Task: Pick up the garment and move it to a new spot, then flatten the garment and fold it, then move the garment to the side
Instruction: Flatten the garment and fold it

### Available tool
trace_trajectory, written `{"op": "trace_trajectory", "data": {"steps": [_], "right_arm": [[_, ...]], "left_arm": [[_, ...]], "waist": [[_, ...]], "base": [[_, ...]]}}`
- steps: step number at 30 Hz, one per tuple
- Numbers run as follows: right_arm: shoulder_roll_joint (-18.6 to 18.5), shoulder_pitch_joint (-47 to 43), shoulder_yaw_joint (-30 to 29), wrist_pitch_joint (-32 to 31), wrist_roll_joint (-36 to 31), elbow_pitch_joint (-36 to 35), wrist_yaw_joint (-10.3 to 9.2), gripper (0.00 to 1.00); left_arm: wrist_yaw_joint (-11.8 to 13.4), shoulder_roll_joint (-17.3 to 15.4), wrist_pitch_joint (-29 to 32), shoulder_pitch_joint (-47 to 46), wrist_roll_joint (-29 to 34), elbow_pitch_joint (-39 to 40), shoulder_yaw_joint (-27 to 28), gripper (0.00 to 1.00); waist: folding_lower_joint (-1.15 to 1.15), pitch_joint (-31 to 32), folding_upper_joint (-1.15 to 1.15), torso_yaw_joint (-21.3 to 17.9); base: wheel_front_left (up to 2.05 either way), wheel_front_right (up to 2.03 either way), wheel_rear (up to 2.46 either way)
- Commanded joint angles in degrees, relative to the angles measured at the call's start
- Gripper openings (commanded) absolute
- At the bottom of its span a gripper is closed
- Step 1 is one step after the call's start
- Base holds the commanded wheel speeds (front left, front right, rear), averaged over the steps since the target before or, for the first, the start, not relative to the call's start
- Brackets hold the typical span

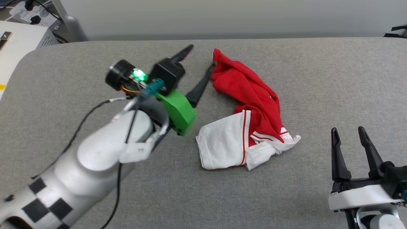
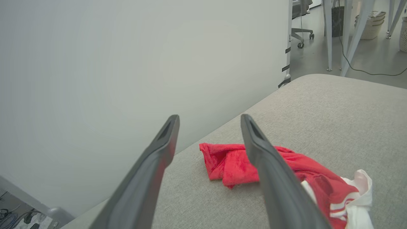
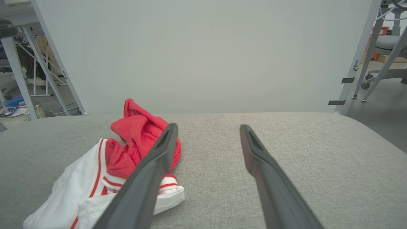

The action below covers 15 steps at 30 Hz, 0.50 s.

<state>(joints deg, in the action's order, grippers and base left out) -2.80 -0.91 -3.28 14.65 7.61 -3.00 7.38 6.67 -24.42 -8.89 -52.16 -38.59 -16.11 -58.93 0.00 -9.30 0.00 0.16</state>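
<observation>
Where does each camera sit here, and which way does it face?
Head view: on the head, facing forward and down at the garment on the grey surface; left claw, pale forearm and right claw show.
Left wrist view: on the left wrist, looking along its open fingers over the garment toward a pale wall.
Right wrist view: on the right wrist, along its open fingers across the surface; garment at left.
Shared: all show the garment.
</observation>
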Motion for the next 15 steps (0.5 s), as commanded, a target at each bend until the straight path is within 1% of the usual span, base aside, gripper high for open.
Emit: {"op": "trace_trajectory", "data": {"steps": [1, 3, 5, 7, 11, 15], "right_arm": [[-0.08, -0.29, 0.08, 0.35, -0.45, -0.17, 0.11, 1.0], [-0.08, -0.15, 0.19, 0.35, -0.43, -0.24, 0.11, 1.0], [-0.08, 0.05, 0.29, 0.35, -0.42, -0.27, 0.11, 1.0], [-0.08, 0.31, 0.38, 0.35, -0.41, -0.23, 0.11, 1.0], [-0.08, 1.16, 0.66, 0.35, -0.43, -0.2, 0.11, 1.0], [-0.08, 2.19, 0.95, 0.35, -0.49, -0.19, 0.11, 1.0]], "left_arm": [[-1.06, -1.45, 1.41, -0.96, -1.63, 1.5, 0.81, 1.0], [-2.69, -4.93, 4.72, -1.71, -4.64, 3.87, 2.45, 1.0], [-3.96, -7.67, 8.66, -2.66, -6.46, 5.25, 2.85, 1.0], [-5.8, -9.53, 13.88, -3.35, -8.93, 6.1, 2.38, 1.0], [-9.27, -11.01, 24.0, -4.47, -13.79, 6.27, 0.47, 1.0], [-11.35, -10.23, 31.96, -5.3, -16.89, 4.61, -2.39, 1.0]], "waist": [[0.0, -0.05, 0.0, 0.1], [0.0, -0.4, 0.0, 0.0], [0.0, -0.72, 0.0, -0.13], [0.0, -1.15, 0.0, -0.3], [0.0, -2.35, 0.0, -0.82], [0.0, -3.77, 0.0, -1.74]], "base": [[0.0, 0.0, 0.0], [0.0, 0.0, 0.0], [0.0, 0.0, 0.0], [0.0, 0.0, 0.0], [0.0, 0.0, 0.0], [0.0, 0.0, 0.0]]}}
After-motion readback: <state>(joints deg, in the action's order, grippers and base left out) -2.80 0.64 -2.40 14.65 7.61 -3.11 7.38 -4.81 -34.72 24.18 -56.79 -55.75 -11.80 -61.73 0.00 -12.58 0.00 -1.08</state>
